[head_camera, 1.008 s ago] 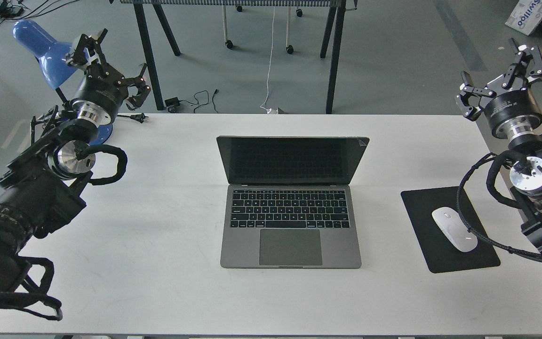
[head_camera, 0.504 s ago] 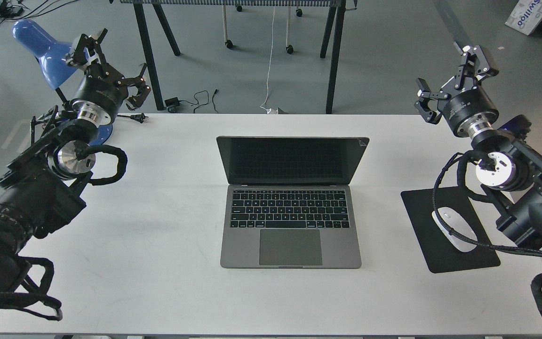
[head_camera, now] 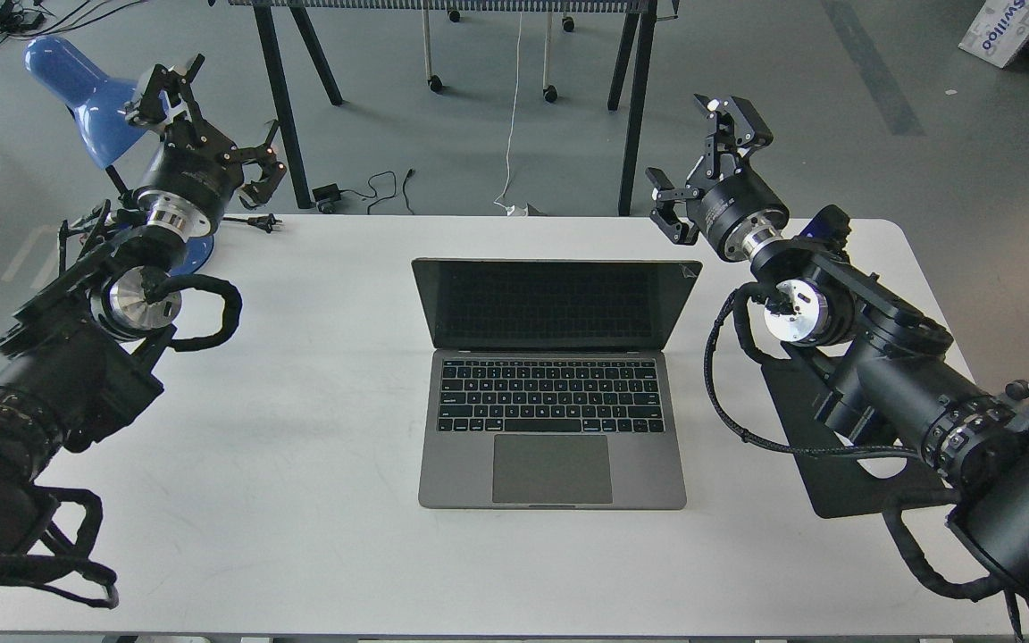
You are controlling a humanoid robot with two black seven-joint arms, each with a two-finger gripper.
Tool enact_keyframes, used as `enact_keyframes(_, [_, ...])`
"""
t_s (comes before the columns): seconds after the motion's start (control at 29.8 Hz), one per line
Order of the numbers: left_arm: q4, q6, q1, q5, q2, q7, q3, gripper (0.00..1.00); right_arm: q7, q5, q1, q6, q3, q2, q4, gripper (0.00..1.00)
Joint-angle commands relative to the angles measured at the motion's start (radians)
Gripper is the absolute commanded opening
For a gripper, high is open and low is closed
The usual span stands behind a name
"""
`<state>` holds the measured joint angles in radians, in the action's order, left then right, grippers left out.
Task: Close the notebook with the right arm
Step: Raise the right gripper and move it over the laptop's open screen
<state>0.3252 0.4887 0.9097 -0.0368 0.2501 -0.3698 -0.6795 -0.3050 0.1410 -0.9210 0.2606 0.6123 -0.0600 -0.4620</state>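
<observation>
The right gripper [head_camera: 702, 161] has its two black claw fingers [head_camera: 740, 125] spread apart, grasping nothing, and it hangs above the table's far edge just beyond the upper right corner of the laptop's screen. Half a second ago it sat farther right, near the table's right end; a second ago it was at the frame's right border. The right arm [head_camera: 890, 375] has swung inward with it, and its forearm now lies over the black mouse pad [head_camera: 836, 487], hiding the white mouse that showed earlier and most of the pad.

The left gripper [head_camera: 211, 125] is also released, fingers splayed and empty, raised in front of the blue desk lamp [head_camera: 77, 85], just as in both earlier frames.

The space-grey laptop [head_camera: 553, 384] stands open in the middle of the white table [head_camera: 300, 500], lid upright, screen dark, keyboard and trackpad facing the camera, unmoved. A small pale mark sits at the screen's top right corner; what it is cannot be made out.

At the top right a cardboard box [head_camera: 1006, 31] is cut off by the frame; its blue lettering is partly readable, seemingly "Swilloo". Small print on the gripper bodies is too small to read.
</observation>
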Motion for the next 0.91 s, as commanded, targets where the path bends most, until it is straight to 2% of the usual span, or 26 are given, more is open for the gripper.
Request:
enact_keyframes(0.0, [0.0, 0.0, 0.0, 0.0, 0.0, 0.0, 0.001, 1.0, 0.02, -0.003, 0.005, 0.008, -0.045, 0.002, -0.02, 1.0])
enact_keyframes(0.4, [0.0, 0.0, 0.0, 0.0, 0.0, 0.0, 0.003, 1.0, 0.055, -0.001, 0.119, 0.006, -0.068, -0.095, -0.316, 1.0])
enact_keyframes(0.67, [0.0, 0.0, 0.0, 0.0, 0.0, 0.0, 0.006, 1.0, 0.053, -0.001, 0.166, 0.0, -0.138, -0.204, -0.435, 1.0])
enact_keyframes(0.87, [0.0, 0.0, 0.0, 0.0, 0.0, 0.0, 0.006, 1.0, 0.05, 0.002, 0.214, 0.002, -0.169, -0.227, -0.454, 1.0])
